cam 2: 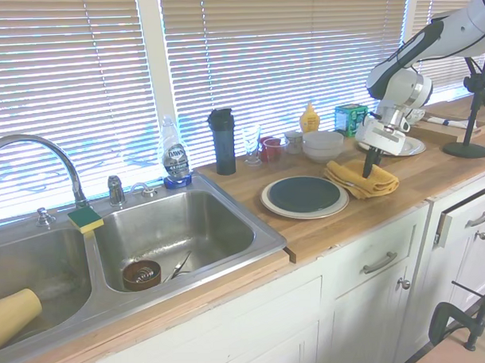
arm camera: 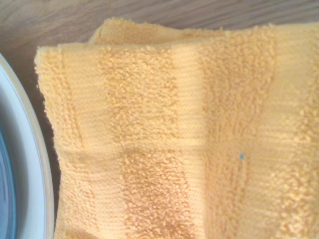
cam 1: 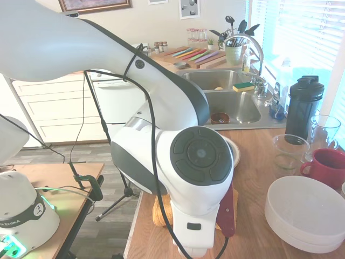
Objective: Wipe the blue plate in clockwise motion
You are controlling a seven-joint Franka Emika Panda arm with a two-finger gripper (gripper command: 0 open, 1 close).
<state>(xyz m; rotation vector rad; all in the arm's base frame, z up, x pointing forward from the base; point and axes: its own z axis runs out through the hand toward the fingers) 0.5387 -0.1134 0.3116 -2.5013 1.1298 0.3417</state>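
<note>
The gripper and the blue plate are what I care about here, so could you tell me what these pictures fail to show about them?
- First exterior view: the arm's bulk hides the gripper and most of the blue plate; only its rim shows.
- Second exterior view: the gripper at the yellow towel is too small to tell open from shut, or whether it grips the cloth.
- Wrist view: the edge cuts the plate to a sliver; the fingers are out of the picture.
</note>
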